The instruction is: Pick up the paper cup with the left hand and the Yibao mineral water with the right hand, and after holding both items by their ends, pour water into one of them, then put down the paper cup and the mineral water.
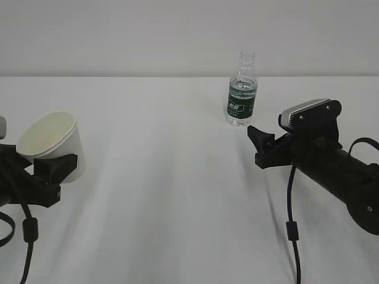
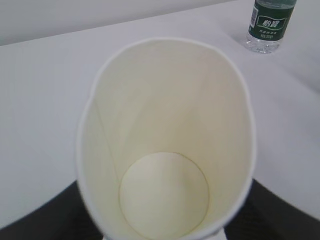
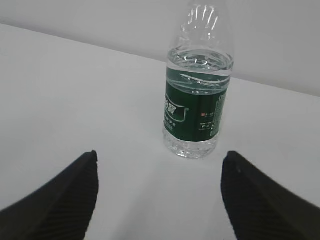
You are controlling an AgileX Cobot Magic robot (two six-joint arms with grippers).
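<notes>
A plain white bench [image 1: 177, 195] is stretching back to a bare pale grey wall [image 1: 118, 35]; soft, even light is casting faint shadows

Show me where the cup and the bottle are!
cup [image 1: 59, 142], exterior view, on its white outer wall.
bottle [image 3: 196, 117], right wrist view, on its green label.

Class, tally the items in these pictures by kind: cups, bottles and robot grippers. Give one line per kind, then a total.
Paper cup: 1
Yibao mineral water bottle: 1
Robot grippers: 2, the left hand and the right hand
Total: 4
</notes>
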